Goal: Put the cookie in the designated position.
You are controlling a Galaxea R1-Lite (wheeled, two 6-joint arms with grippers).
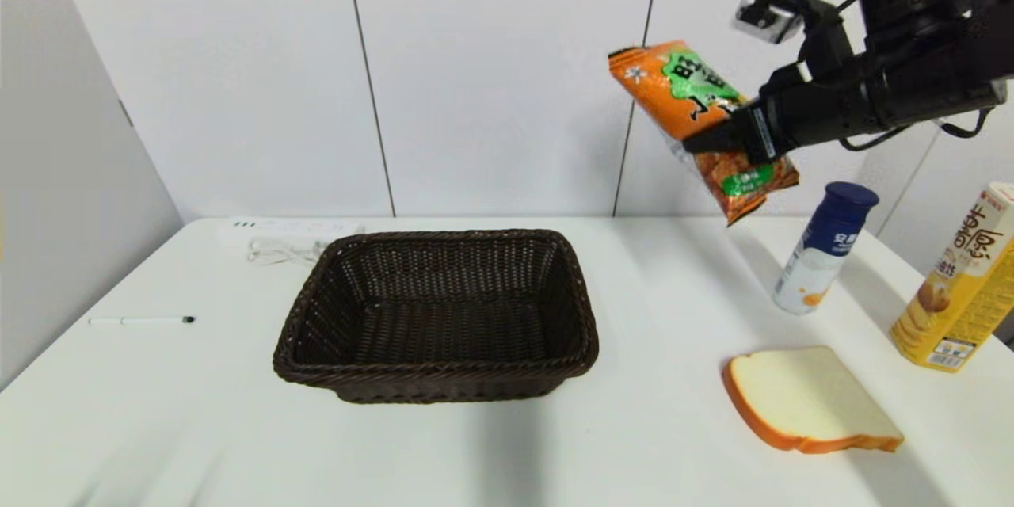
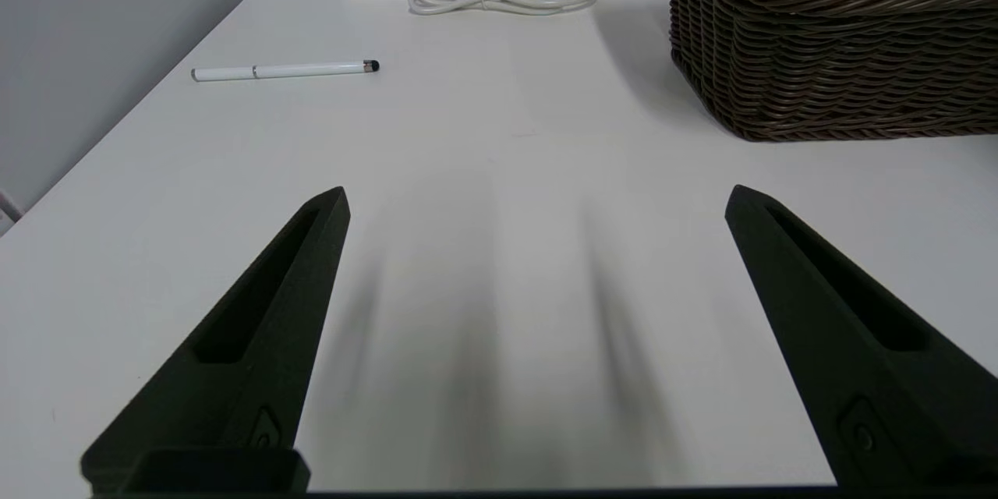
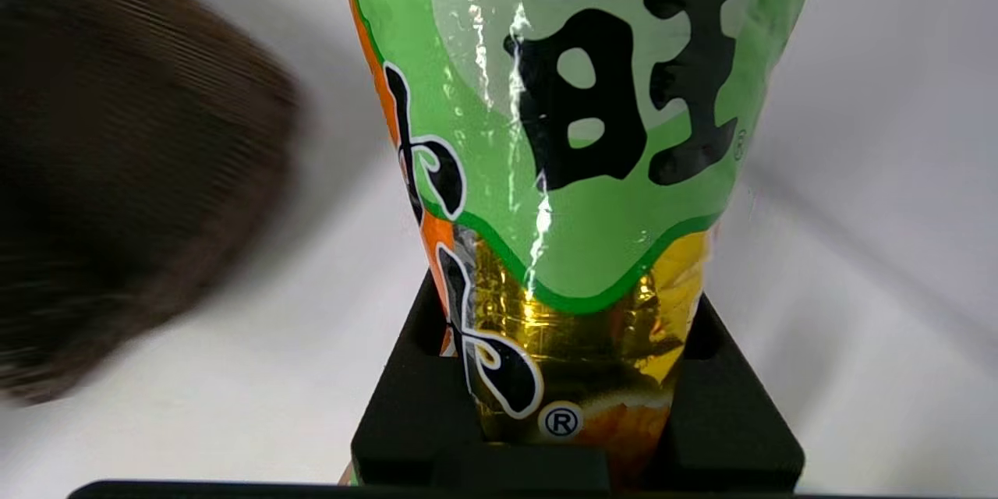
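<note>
Cookie is hanging tilted, high above the table's far right side, clamped around its middle by the right gripper. Left gripper is hovering spread apart beside the basket.

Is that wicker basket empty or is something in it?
Empty: the basket shows only bare weave inside; the cookie hangs in the right gripper.
</note>
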